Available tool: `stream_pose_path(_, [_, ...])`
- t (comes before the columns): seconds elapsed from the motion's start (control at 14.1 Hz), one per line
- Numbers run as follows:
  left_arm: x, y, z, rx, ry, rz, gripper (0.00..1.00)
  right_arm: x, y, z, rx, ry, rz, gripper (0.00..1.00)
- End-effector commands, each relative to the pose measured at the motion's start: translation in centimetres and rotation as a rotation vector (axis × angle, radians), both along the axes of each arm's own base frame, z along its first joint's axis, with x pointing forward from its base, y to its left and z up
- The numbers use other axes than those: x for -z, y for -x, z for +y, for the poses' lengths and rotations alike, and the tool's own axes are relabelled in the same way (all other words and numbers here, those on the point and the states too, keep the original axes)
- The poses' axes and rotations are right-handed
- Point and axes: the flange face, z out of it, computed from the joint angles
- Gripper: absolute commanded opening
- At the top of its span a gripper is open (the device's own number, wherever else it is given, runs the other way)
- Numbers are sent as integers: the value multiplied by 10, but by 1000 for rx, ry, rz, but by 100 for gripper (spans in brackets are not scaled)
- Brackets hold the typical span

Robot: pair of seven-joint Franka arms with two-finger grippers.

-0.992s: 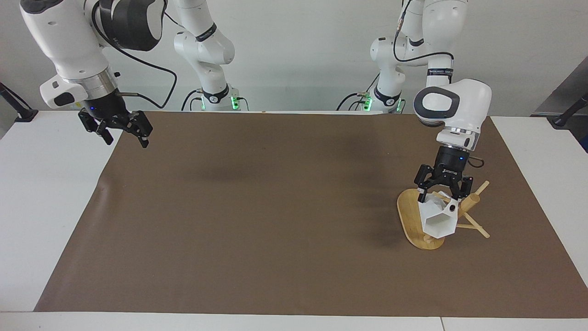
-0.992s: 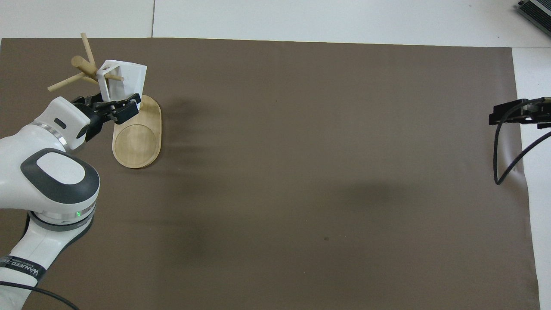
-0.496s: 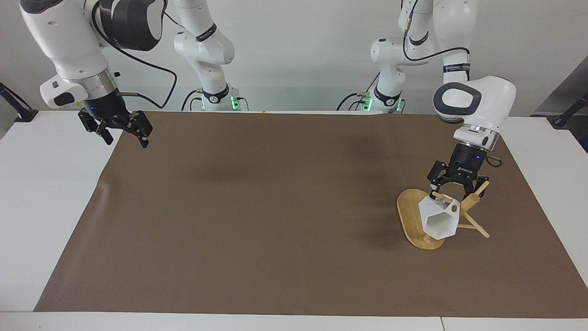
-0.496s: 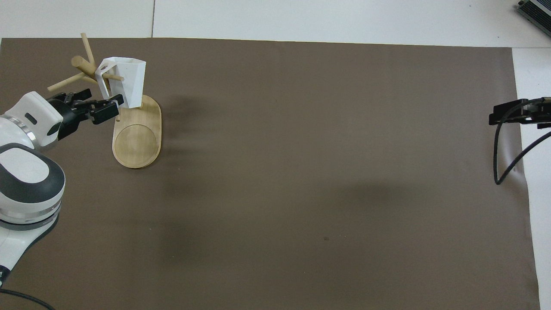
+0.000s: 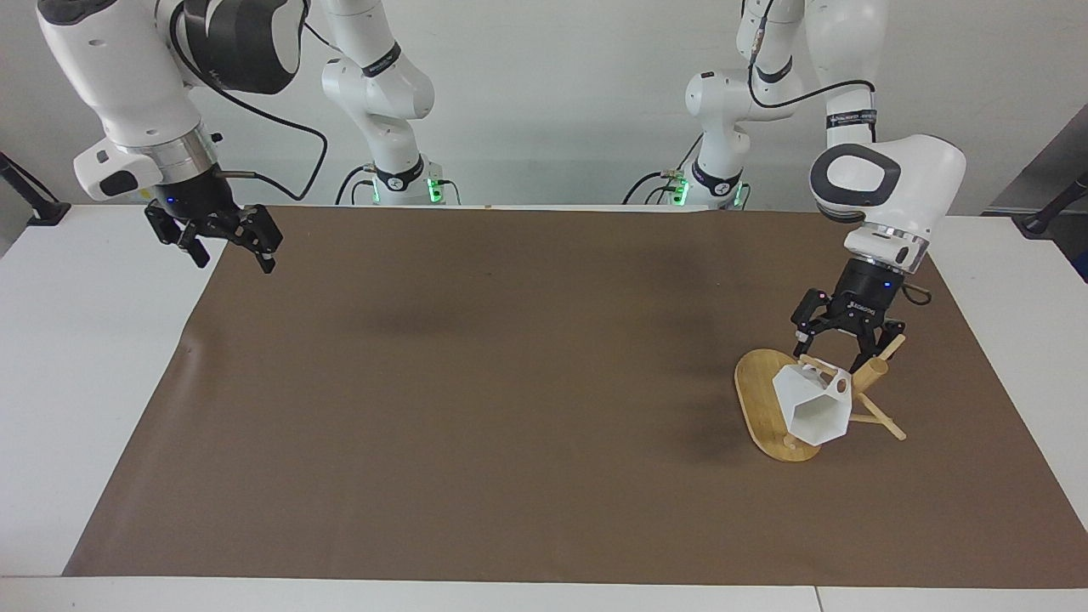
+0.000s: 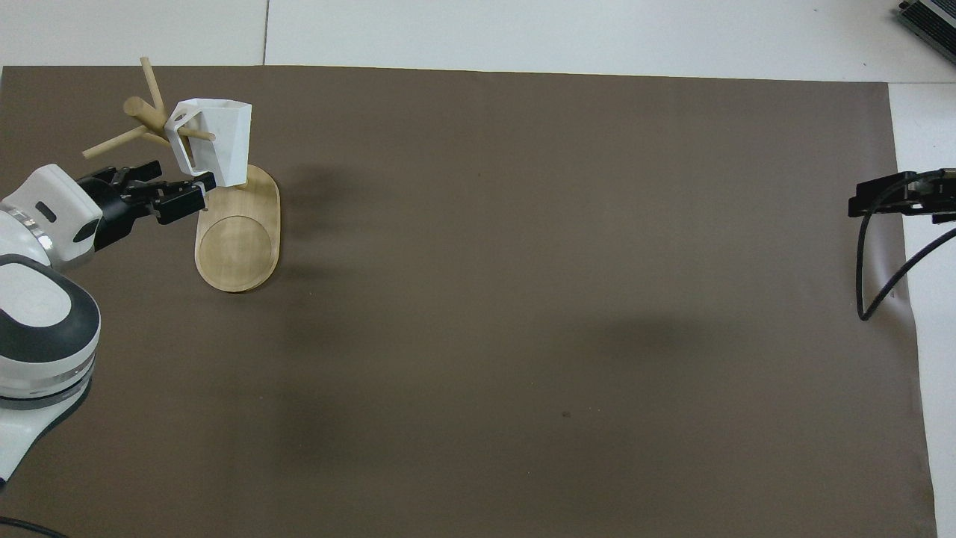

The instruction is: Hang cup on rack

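Observation:
The white faceted cup (image 5: 814, 401) hangs by its pierced handle on a thin peg of the bamboo rack (image 5: 759, 398), over the rack's oval base. It hangs at the left arm's end of the table. In the overhead view the cup (image 6: 222, 140) hangs beside the post, over the end of the base (image 6: 237, 246) farther from the robots. My left gripper (image 5: 845, 343) is open and empty just beside the cup's handle, clear of the cup; it also shows in the overhead view (image 6: 176, 185). My right gripper (image 5: 231, 252) is open and waits in the air over the mat's corner at the right arm's end.
A brown mat (image 5: 510, 382) covers most of the white table (image 5: 85, 357). In the overhead view only the tip of the right gripper (image 6: 896, 200) and its black cable (image 6: 870, 276) show at the mat's edge.
My left gripper drew back toward the robots. The cup stays hung on the peg and has settled slightly. The right arm has not moved.

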Motion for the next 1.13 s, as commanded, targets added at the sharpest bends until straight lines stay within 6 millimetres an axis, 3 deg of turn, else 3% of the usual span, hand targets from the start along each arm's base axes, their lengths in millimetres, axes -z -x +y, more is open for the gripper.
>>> stream_pose_path(0.0, [-2,27,7,23,17,41,100,-2,7,2,-10,-12,5,100])
stream_pose_path(0.28, [13,47,23,10,23,87,100,-1,6,2,-10,-12,6,100])
stream_pose_path(0.5, [7,48,55,75,-44,154,100,-2,7,2,-10,-12,5,100])
stream_pose_path(0.71, [-30,39,59,40,-102,298,100,-2,7,2,-10,-12,5,100])
stream_pose_path(1.06, [-101,28,40,-78,-193,461,100,-2,7,2,-10,-12,5,100])
